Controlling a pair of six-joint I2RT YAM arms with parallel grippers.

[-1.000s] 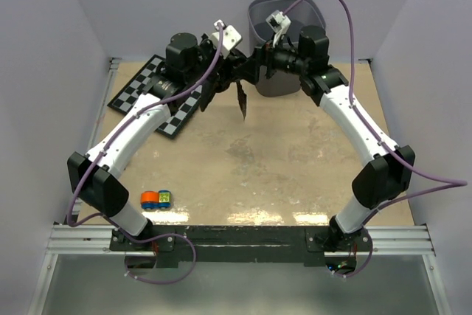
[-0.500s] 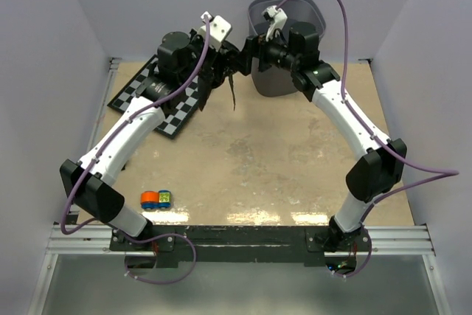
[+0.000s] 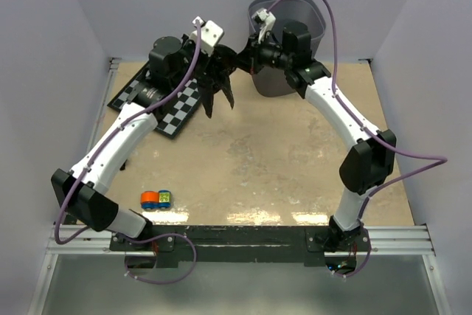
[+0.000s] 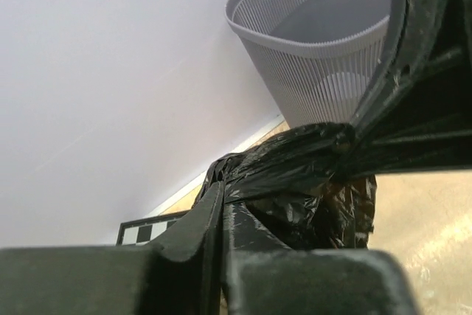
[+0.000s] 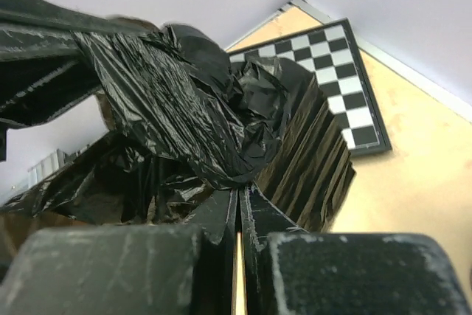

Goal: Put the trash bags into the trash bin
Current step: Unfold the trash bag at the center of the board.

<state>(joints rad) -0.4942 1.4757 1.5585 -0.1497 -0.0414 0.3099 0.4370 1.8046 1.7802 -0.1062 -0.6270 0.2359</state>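
A crinkly black trash bag (image 3: 218, 96) hangs in the air between my two grippers, just left of the grey mesh trash bin (image 3: 295, 7) at the back of the table. My left gripper (image 3: 226, 66) is shut on the bag's upper edge, and its fingertips (image 4: 215, 195) pinch the plastic (image 4: 295, 171). From the right, my right gripper (image 3: 245, 59) meets it and is shut on a bunched fold (image 5: 184, 108) at its tips (image 5: 240, 191). The bin (image 4: 317, 31) stands open just behind, with nothing showing inside.
A black-and-white checkerboard mat (image 3: 158, 101) lies at the back left under the left arm; it also shows in the right wrist view as the mat (image 5: 335, 79). Small orange and blue objects (image 3: 155, 198) sit near the front left. Walls close in on three sides.
Both arms shifted a little left. The right gripper, open before, has shut on the bag. The bag's long hanging tail reaches about as low as before.
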